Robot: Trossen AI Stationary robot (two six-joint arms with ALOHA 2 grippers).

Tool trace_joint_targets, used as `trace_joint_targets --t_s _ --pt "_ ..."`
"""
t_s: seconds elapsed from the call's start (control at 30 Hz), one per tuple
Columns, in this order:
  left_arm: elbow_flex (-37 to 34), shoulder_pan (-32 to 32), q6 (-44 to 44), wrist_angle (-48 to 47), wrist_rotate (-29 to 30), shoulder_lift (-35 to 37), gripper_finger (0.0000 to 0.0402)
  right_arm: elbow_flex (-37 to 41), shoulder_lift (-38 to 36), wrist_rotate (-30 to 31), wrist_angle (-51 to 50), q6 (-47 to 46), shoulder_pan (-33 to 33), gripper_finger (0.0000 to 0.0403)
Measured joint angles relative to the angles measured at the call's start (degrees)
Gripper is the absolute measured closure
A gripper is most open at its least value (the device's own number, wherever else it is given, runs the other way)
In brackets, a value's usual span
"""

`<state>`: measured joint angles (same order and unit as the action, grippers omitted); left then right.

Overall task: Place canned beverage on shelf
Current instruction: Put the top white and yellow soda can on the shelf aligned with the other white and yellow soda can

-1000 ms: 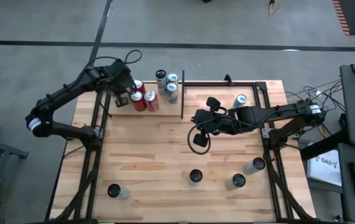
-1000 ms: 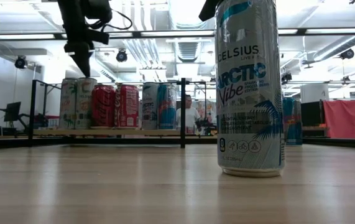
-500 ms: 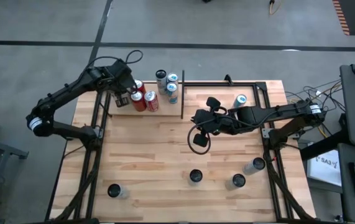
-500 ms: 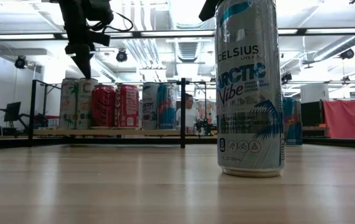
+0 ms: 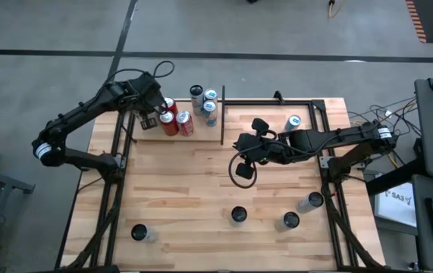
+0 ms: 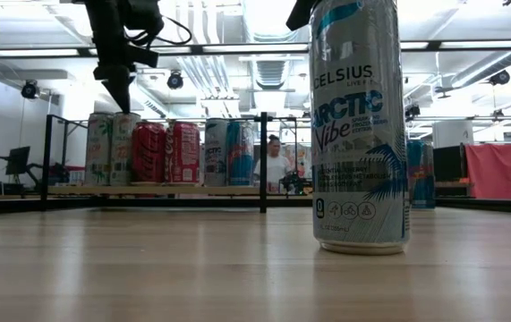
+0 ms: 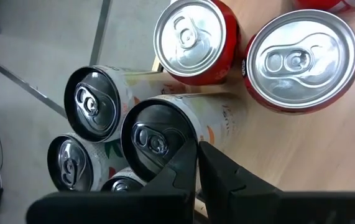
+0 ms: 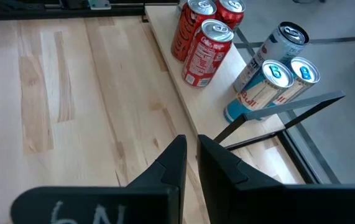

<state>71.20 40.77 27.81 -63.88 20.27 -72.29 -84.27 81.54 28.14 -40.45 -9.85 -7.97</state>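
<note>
Hovering left gripper point(image 5: 149, 115), jaws closed, above shelf point(image 5: 152, 130) cans point(image 5: 177, 121)

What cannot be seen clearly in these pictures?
- High view: the pale plywood shelf is partly covered by the left gripper and the cans.
- Low view: the tall white Celsius can is cut off by the picture's top edge.
- Low view: the person behind the shelf is too small to make out.
</note>
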Motion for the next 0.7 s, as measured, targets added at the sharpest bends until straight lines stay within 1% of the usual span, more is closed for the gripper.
trace_joint_targets --t_s 0.2,0.33,0.43,0.57,0.7 --pt "0.0 0.0 -0.6 0.5 0.0 0.1 0.0402 0.0 0.0 0.0 0.0 0.0 0.0 0.0374" --pt "0.1 0.0 -2.7 0.8 -1.2 0.3 0.0402 0.0 0.0 0.0 0.0 -0.2 0.0 0.0374" --pt "0.2 -0.1 -6.6 1.6 -1.5 1.2 0.0402 0.0 0.0 0.0 0.0 -0.2 0.0 0.0374" --pt "0.1 -0.7 -14.0 1.6 -2.1 3.8 0.0402 0.0 0.0 0.0 0.0 -1.6 0.0 0.0374" --pt "-1.3 -3.8 -21.0 3.0 -5.5 8.6 0.0402 0.0 0.0 0.0 0.0 -3.1 0.0 0.0374"
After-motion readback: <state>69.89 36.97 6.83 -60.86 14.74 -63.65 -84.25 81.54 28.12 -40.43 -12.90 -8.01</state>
